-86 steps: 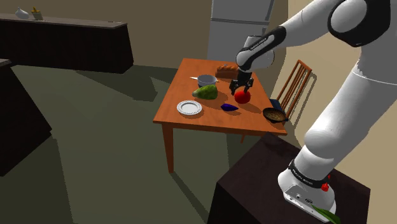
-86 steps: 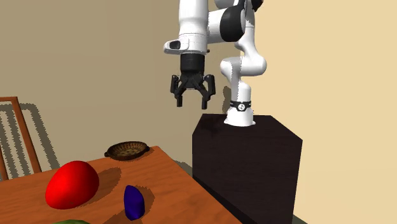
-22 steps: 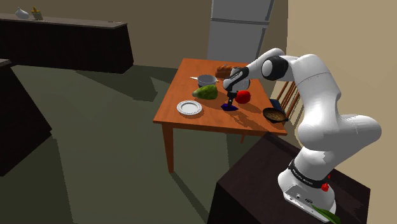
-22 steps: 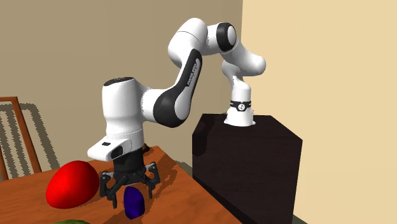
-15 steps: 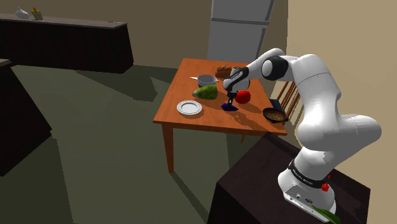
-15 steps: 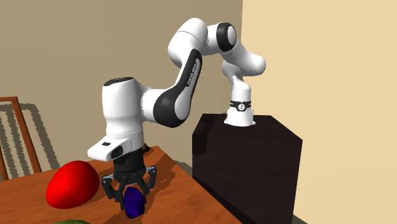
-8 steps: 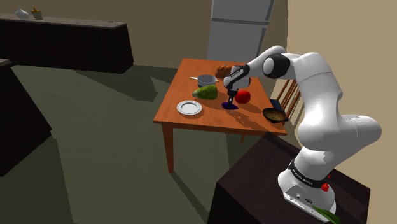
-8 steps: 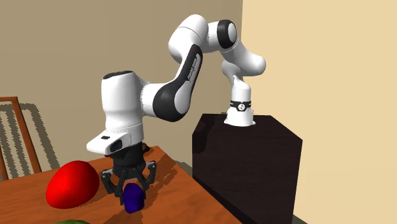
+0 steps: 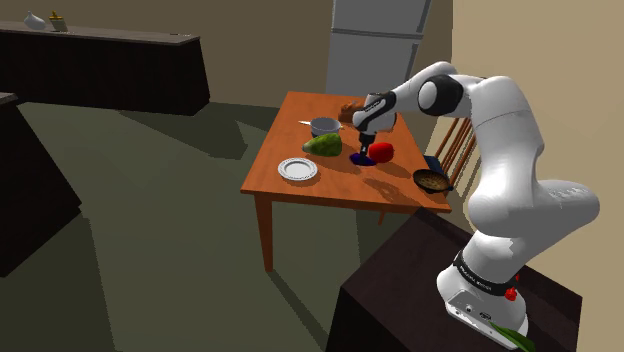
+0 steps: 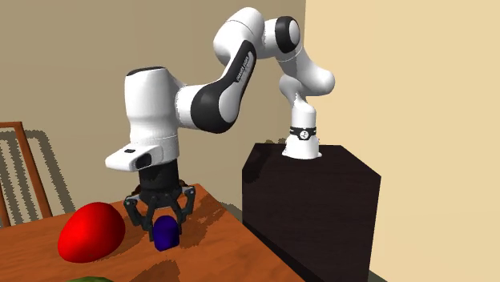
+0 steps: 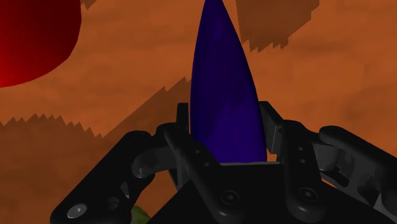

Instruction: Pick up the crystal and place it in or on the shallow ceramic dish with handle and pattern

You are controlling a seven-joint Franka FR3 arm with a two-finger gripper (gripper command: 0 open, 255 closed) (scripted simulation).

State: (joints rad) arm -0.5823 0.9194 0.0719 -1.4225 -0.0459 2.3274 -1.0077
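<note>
The crystal (image 10: 166, 232) is a dark blue pointed piece, and my black gripper (image 10: 164, 227) is shut on it, holding it a little above the orange-brown table (image 9: 283, 140). In the wrist view the crystal (image 11: 226, 95) stands clasped between the two fingers (image 11: 183, 124), its tip pointing away from the hand. From the shoulder view the crystal (image 9: 360, 158) hangs beside a red rounded object (image 9: 381, 152). The shallow brown dish with handles (image 9: 432, 181) sits near the table's corner closest to the stand, apart from the gripper (image 9: 361, 154).
A green object (image 9: 323, 145), a grey pot (image 9: 324, 126) and a white plate (image 9: 297, 169) share the table. A wooden chair (image 9: 462, 135) stands behind the dish. The dark stand (image 10: 312, 200) is close to the table's edge. A grey fridge (image 9: 380, 45) stands behind the table.
The gripper has risen with the crystal clasped in it, lifting it off the table. The forearm has swung upward.
</note>
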